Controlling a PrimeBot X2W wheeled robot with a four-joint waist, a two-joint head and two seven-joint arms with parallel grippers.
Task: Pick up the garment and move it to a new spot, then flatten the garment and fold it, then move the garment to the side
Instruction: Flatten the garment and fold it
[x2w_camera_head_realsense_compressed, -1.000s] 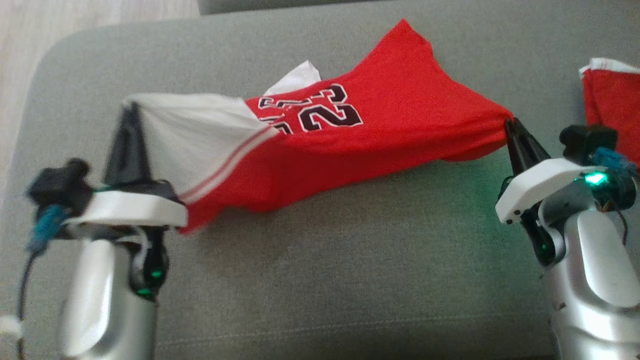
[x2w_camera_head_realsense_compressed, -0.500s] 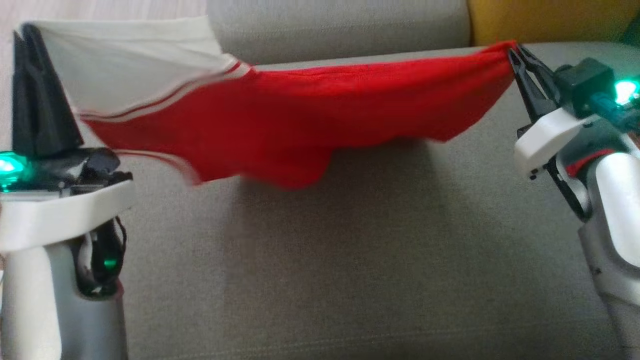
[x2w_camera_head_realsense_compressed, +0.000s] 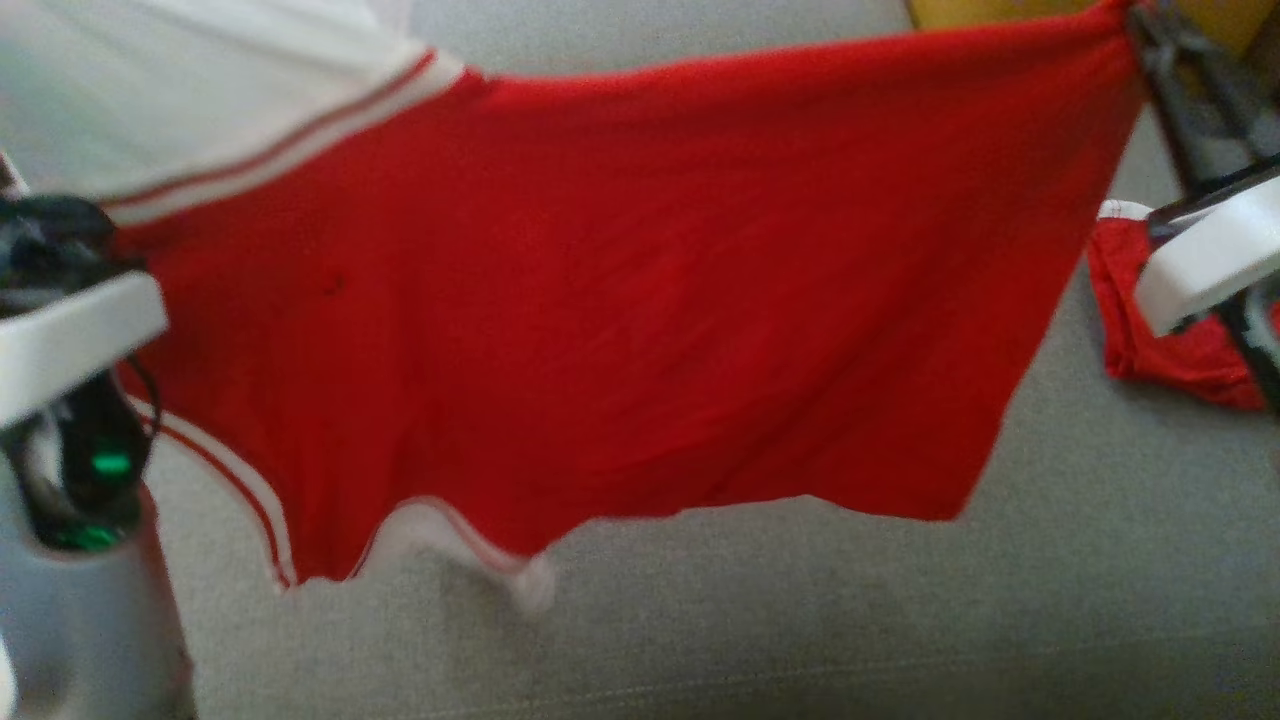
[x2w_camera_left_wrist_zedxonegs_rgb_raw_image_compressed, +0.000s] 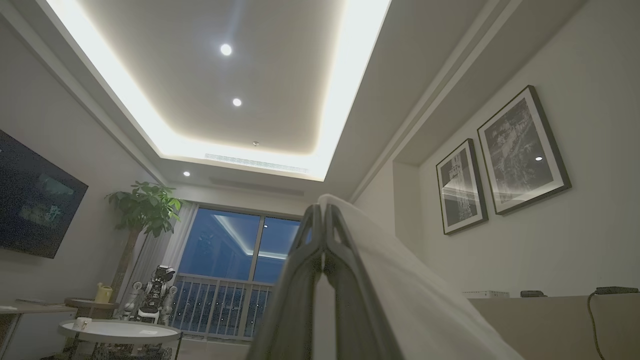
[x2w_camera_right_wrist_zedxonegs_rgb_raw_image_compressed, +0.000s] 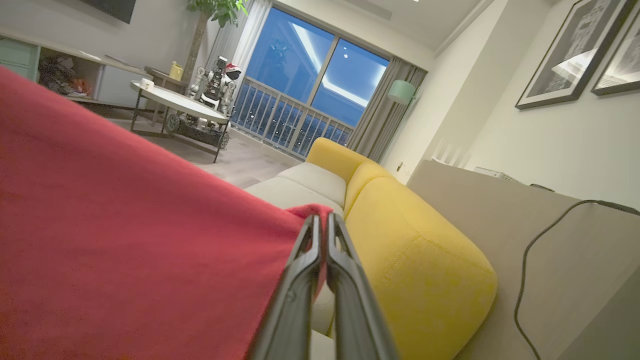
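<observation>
1. Hanging spread between both arms, the red garment (x2w_camera_head_realsense_compressed: 600, 300) was held up over the grey sofa seat (x2w_camera_head_realsense_compressed: 800, 620), with its top edge pulled nearly straight from corner to corner.
2. Left gripper (x2w_camera_left_wrist_zedxonegs_rgb_raw_image_compressed: 324, 212): jaws clenched tight on the garment's white corner. In the left wrist view, white cloth draped off the right side of the fingers.
3. Right gripper (x2w_camera_right_wrist_zedxonegs_rgb_raw_image_compressed: 324, 222): jaws clenched on the red corner, and a small tuft of red poked up past the tips.
4. The garment was mostly red. In the head view it had a white panel at upper left, and red-and-white striped trim ran along that panel and around the lower-left hem.
5. The lower edge hung loose and uneven, lowest on the robot's left. I could not tell whether it touched the seat.
6. The head view was blurred, so fine detail on the cloth was unreadable.
7. A second red piece with a white edge (x2w_camera_head_realsense_compressed: 1150, 350) lay on the seat at the robot's right, partly behind the right arm's white housing.
8. A yellow cushion (x2w_camera_right_wrist_zedxonegs_rgb_raw_image_compressed: 415, 260) sat on the sofa just beyond the right gripper.
9. A round table (x2w_camera_right_wrist_zedxonegs_rgb_raw_image_compressed: 180, 102) stood out on the floor near the window, well apart from the sofa.
10. Framed pictures (x2w_camera_left_wrist_zedxonegs_rgb_raw_image_compressed: 520, 150) hung on the wall.
</observation>
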